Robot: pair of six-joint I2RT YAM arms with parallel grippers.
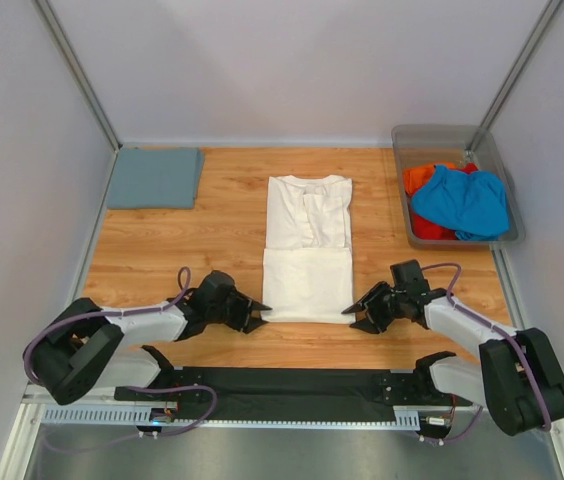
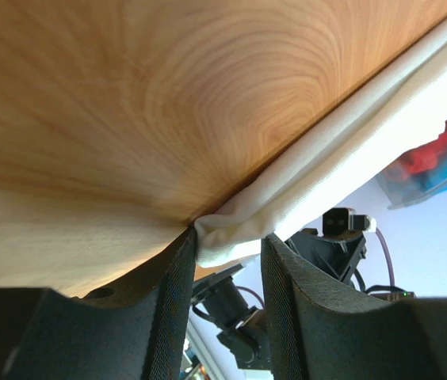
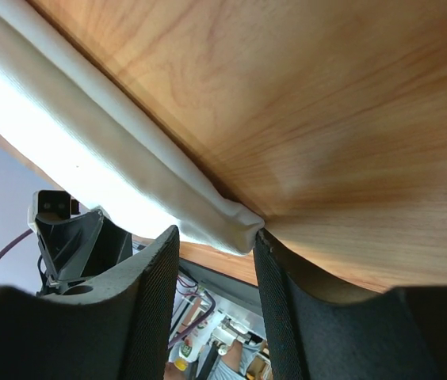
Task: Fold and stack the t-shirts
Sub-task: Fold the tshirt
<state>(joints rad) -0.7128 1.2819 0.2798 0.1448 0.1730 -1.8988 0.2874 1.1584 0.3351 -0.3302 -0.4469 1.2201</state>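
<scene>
Your left end effector is narrowed onto the near corner of the cream-white t-shirt, and the right end effector is still part open around the opposite corner. Lift both together and level, carrying the thick edge straight ahead so the fold lands square. Beyond them runs the wood-grain bench. Farther ahead, left of both, lies a folded grey-blue t-shirt.
</scene>
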